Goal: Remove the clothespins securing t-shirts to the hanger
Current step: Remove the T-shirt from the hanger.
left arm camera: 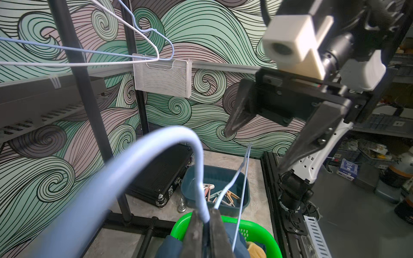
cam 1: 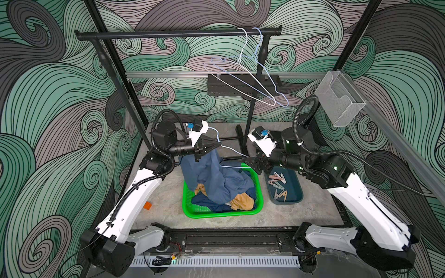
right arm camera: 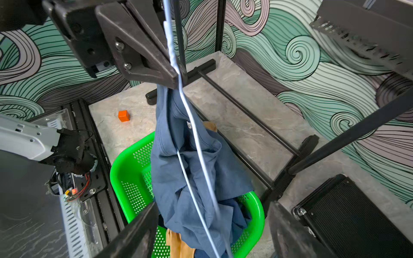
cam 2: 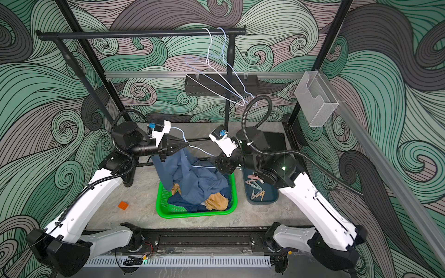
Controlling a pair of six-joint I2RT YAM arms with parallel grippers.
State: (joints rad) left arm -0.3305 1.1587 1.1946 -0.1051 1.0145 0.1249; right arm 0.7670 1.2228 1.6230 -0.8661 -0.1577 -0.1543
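Left gripper (cam 1: 218, 144): jaws closed tight on the neck of the pale blue wire hanger (left arm camera: 174, 132), just below its hook, at the centre of both top views. Judged purpose: to carry the hanger in mid-air above the basket so the garment can come off it. Right gripper (left arm camera: 259, 145): jaws spread wide, the hanger's wire between them, not yet gripped. It sits by the hanger's outer shoulder end, right of centre in both top views. Whether it touches the wire cannot be told.

Plastic spring clothespins (cam 1: 278, 184) in pink, tan, pale teal and grey lie in a loose heap in the dark teal oval plastic tray (cam 1: 292, 187), right of centre in both top views. None is visible on the held hanger or on any shirt. Judgement: the unpinning looks finished or nearly so.

The plain medium blue t-shirt (cam 1: 209, 173) hangs from the hanger's neck directly beneath the left jaws. Its lower part is slumped into the bright green perforated plastic basket (cam 1: 216, 215) at lower centre. With no peg seen on it, drape alone appears to hold it. The navy t-shirt (cam 1: 204, 202) and the mustard-tan t-shirt (cam 1: 243, 202) lie crumpled in the basket beneath it, on no hanger.

Two bare wire hangers (cam 1: 273, 104) hang clothless from the black metal rail (cam 1: 168, 34) at upper centre. A small orange cube (cam 1: 147, 205) lies on the grey stone-look table (cam 1: 313, 211), left of the basket and well apart from it.
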